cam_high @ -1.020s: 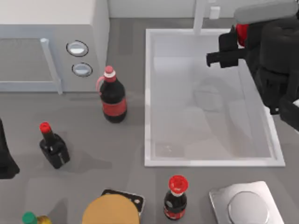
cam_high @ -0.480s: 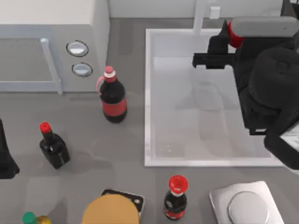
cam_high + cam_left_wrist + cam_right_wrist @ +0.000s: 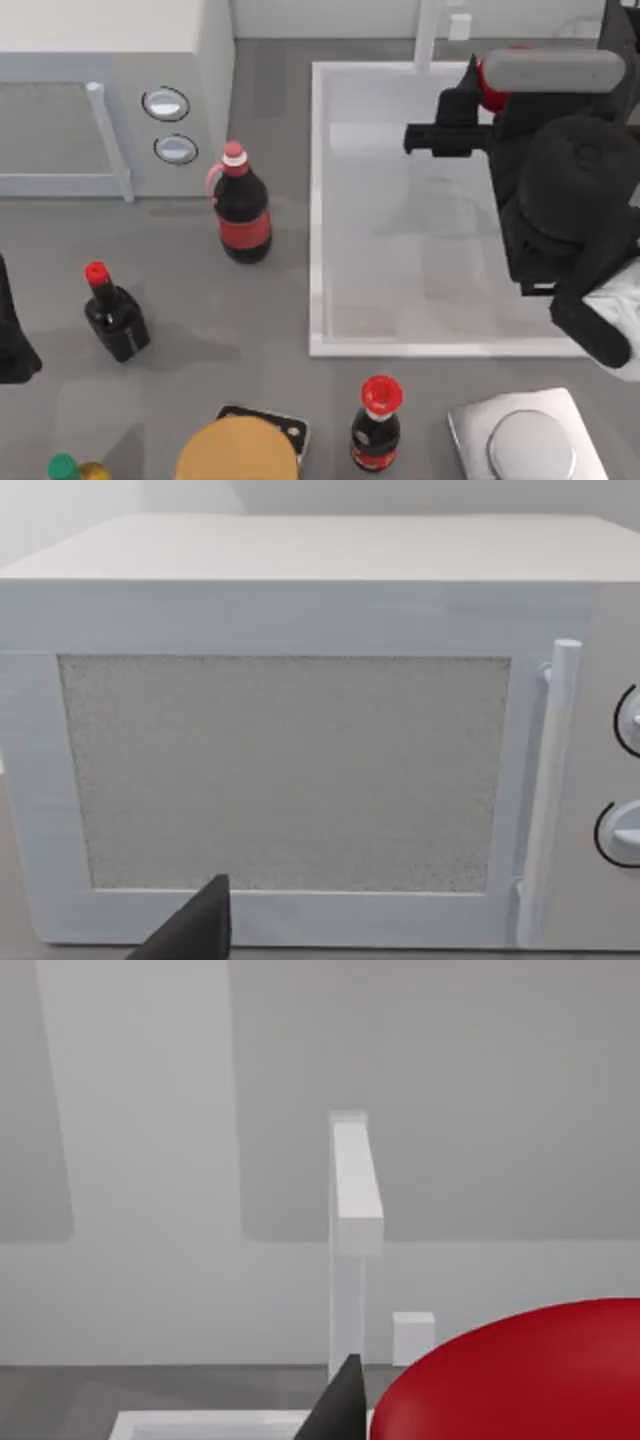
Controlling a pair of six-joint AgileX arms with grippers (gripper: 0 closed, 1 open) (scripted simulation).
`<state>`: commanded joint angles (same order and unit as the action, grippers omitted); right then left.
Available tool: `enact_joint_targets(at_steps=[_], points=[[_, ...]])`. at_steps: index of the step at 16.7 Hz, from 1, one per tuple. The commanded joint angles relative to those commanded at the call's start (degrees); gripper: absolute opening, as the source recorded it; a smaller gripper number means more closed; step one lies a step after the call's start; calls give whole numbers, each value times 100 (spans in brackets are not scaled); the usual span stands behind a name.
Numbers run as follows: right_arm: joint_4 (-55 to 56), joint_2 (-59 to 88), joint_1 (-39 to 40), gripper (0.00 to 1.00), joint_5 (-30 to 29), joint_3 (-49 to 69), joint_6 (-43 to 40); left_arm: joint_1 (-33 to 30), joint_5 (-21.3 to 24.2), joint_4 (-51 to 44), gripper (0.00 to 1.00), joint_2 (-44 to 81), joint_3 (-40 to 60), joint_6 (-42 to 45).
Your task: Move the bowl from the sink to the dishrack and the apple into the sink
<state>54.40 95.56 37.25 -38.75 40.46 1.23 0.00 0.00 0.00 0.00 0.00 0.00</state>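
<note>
Apple (image 3: 489, 82) — mostly behind right arm

Glossy red apple (image 3: 520, 1375); smooth white sink (image 3: 400, 345); matt grey table (image 3: 200, 330).

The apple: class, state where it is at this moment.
In the top view the apple is held in the right gripper above the sink's far right part, near the faucet post.

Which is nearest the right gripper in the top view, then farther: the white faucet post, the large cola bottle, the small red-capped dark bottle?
From the right gripper holding the apple:
1. White faucet post, at the sink's back rim.
2. Large cola bottle, left of the sink.
3. Small red-capped dark bottle, far left.
</note>
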Motion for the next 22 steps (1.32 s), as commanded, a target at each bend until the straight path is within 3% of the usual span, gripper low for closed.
enact_joint_targets(at_steps=[11, 18, 22], points=[[3470, 2933, 6, 0, -58, -491, -29, 0, 0, 0, 100, 0, 0, 0], [3802, 3229, -5, 0, -48, -559, -31, 0, 0, 0, 100, 0, 0, 0], [3802, 3229, -5, 30, -48, -559, -31, 0, 0, 0, 100, 0, 0, 0]])
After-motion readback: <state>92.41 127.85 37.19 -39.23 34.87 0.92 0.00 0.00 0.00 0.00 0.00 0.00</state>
